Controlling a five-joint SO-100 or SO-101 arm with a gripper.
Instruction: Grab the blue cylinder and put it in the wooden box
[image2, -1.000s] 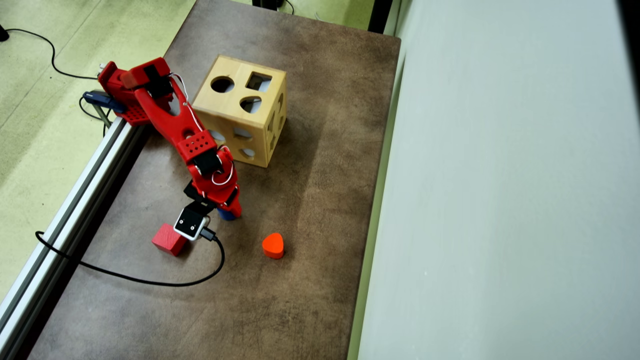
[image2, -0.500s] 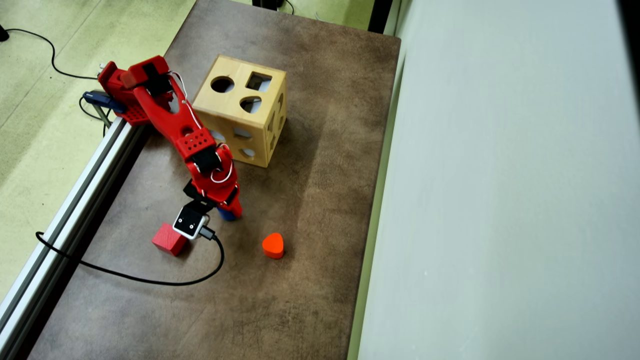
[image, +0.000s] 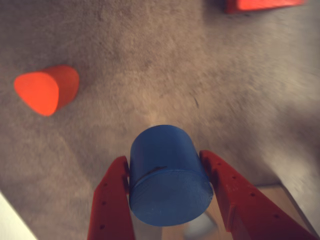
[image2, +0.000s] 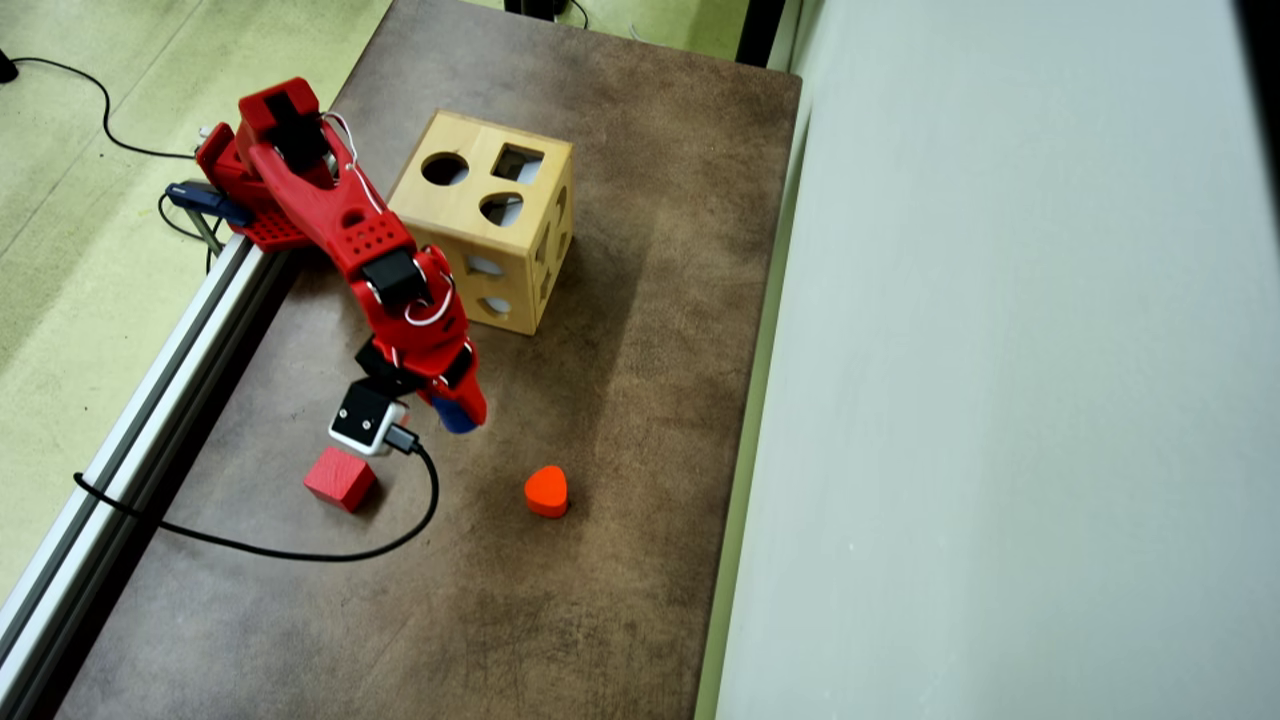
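We see the gripper (image: 170, 162) with its jaws closed snugly on the blue cylinder (image: 169, 175), carried clear of the brown table (image2: 600, 420), near the wooden box (image2: 480, 220); next we judge it must reach the box's round top hole

A blue cylinder (image: 167, 177) between red gripper (image: 170, 172) fingers; an orange-red rounded-triangle block (image2: 546, 490), red cube (image2: 340, 479) and pale wooden box (image2: 485, 232) on mottled brown tabletop (image2: 600, 560).

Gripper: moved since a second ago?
Yes. In the overhead view the gripper, shut on the blue cylinder, has lifted up from the table.
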